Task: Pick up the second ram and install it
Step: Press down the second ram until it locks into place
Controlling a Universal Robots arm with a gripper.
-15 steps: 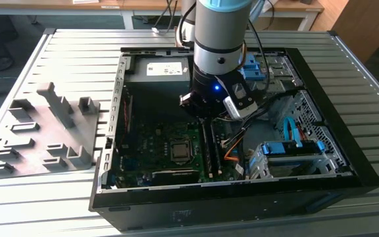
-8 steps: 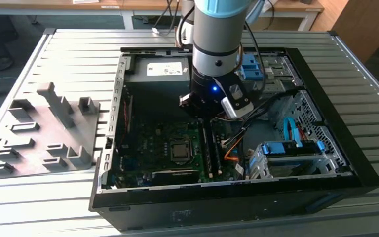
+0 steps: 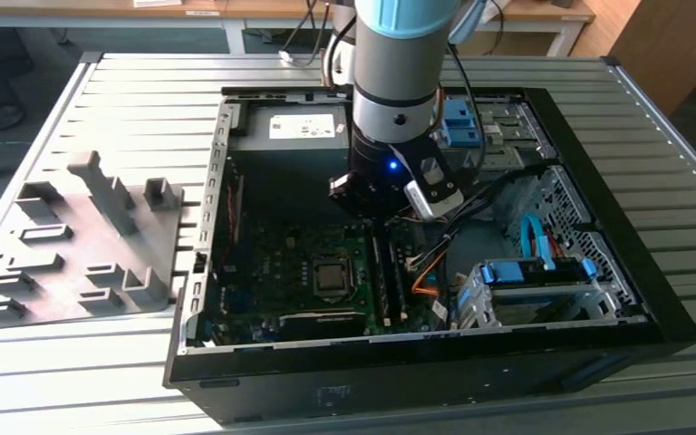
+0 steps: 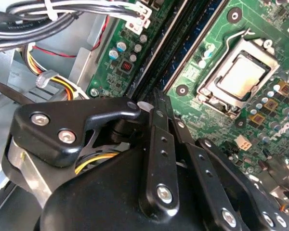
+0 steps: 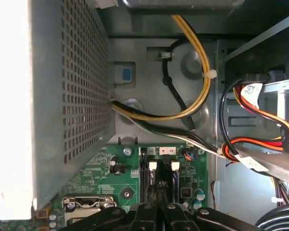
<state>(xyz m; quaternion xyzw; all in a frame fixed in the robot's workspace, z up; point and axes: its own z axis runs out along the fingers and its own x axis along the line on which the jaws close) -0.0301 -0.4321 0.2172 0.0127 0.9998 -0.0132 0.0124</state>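
My gripper (image 3: pixel 380 216) is down inside the open computer case (image 3: pixel 203 272), over the far end of the memory slots (image 3: pixel 386 272). Both wrist views show its black fingers drawn together, tips (image 4: pixel 155 100) (image 5: pixel 160 190) right above the slots between the white latches (image 5: pixel 152 165). Two thin dark sticks stand in the slots. The one under my fingertips appears to be the second ram (image 4: pixel 180 45). I cannot tell whether the tips touch it. Nothing shows between the fingers.
The processor socket (image 4: pixel 241 77) lies beside the slots. The power supply's perforated wall (image 5: pixel 72 96) and cable bundles (image 5: pixel 192 86) crowd the gripper. A drive cage (image 3: pixel 529 281) fills the case's right in the exterior view. A grey tray (image 3: pixel 82 245) with uprights sits outside, on the left.
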